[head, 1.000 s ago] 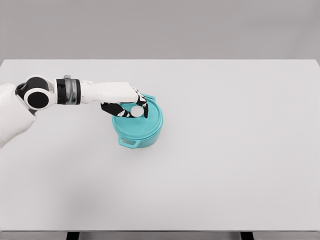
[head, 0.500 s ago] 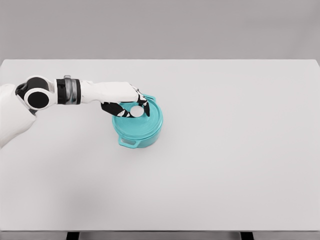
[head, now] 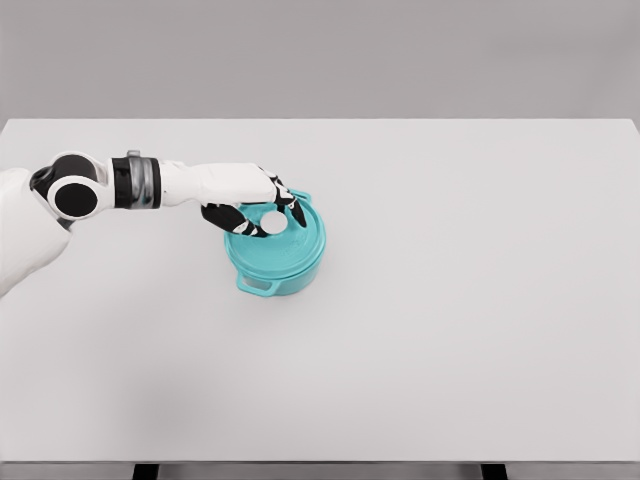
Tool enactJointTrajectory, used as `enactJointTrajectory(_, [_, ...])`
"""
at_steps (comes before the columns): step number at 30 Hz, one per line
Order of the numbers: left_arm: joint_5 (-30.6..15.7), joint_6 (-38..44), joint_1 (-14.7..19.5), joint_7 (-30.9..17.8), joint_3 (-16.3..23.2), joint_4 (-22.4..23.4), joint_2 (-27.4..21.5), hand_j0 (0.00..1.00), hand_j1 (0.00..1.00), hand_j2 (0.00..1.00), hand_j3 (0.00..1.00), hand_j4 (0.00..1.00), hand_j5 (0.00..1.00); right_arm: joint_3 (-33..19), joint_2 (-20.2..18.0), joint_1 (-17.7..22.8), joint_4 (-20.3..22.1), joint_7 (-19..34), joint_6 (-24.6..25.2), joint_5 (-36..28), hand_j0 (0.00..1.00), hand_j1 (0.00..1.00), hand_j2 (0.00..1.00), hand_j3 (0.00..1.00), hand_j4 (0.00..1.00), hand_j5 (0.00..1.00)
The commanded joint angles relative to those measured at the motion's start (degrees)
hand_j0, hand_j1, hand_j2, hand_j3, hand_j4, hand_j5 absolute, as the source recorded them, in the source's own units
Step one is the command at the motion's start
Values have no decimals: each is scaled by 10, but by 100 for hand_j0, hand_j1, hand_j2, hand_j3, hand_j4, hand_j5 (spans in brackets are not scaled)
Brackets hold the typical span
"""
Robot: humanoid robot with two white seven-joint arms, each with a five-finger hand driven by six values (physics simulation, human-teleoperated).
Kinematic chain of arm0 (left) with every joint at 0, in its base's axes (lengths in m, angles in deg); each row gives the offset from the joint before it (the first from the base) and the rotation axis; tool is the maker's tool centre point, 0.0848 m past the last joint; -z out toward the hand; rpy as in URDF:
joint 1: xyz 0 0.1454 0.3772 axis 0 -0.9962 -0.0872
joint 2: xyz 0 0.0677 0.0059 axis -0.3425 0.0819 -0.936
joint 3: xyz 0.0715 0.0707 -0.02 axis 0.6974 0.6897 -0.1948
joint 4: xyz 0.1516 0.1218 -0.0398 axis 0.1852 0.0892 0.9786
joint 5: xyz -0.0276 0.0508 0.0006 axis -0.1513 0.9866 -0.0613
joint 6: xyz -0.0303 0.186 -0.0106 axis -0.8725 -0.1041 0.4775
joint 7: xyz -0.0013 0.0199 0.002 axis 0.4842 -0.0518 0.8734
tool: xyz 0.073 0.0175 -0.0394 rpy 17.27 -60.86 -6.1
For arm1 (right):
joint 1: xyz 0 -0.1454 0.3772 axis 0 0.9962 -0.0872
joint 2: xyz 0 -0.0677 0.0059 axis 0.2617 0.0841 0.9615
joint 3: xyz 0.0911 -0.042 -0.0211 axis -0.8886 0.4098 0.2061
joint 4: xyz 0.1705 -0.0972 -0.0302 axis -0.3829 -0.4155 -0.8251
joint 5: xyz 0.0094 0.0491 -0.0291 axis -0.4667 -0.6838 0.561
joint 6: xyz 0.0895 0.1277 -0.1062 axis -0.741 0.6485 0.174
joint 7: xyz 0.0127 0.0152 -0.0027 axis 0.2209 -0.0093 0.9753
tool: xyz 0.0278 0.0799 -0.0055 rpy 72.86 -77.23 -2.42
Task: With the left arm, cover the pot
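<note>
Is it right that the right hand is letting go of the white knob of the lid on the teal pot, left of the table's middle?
Not quite: it is the left hand, its arm coming in from the picture's left in the head view, whose fingers are letting go of the white knob of the lid on the teal pot. The rest stands.

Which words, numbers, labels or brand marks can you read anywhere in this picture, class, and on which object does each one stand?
None: no readable text shows in the head view.
Round teal pot with its teal lid: plain, no label.
White round knob on the lid: blank.
White left arm and left hand: no markings legible.
White table: bare of any writing.
</note>
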Motion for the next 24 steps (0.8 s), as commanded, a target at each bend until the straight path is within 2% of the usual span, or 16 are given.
enactJointTrajectory(1, [9,-6,0,-3,3,0,0,74,74,74,74,74,74,0,0,0,0,0,0,0,100,100,100,100,100,100])
enactJointTrajectory(5, [9,-6,0,-3,2,0,0,75,75,75,75,75,75,0,0,0,0,0,0,0,100,100,100,100,100,100])
enactJointTrajectory(17, [6,-6,0,-3,1,0,0,86,86,86,86,86,86,0,0,0,0,0,0,0,100,100,100,100,100,100])
enactJointTrajectory(24, [3,-6,0,-3,1,0,-1,87,87,87,87,87,87,0,0,0,0,0,0,0,100,100,100,100,100,100])
